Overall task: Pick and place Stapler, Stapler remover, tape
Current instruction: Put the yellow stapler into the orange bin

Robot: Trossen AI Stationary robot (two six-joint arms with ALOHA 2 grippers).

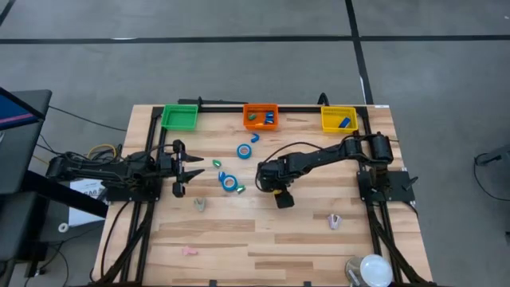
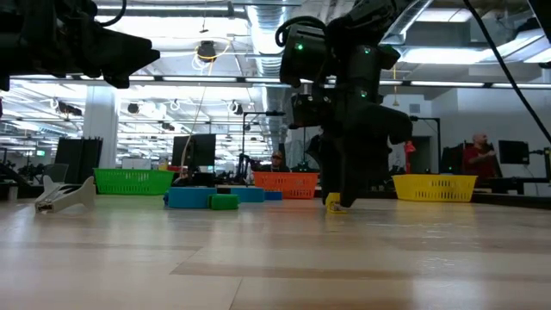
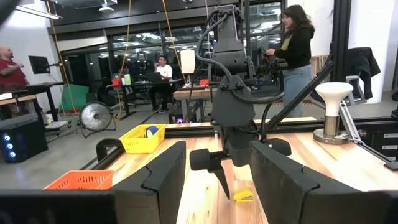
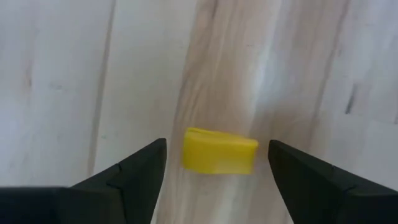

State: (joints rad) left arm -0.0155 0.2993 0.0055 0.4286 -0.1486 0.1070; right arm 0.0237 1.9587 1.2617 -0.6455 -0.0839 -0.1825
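Bare wood either side of yellow stapler (image 4: 219,151), between open right pincer (image 4: 217,165) fingers

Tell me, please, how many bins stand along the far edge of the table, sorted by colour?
Green bin: 1
Orange bin: 1
Yellow bin: 1
Total: 3

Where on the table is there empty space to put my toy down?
The front of the table is mostly bare wood, between the pink piece and the pale stapler remover. The middle is crowded: blue tape rolls, the right gripper open over a yellow stapler, and the left gripper nearby.
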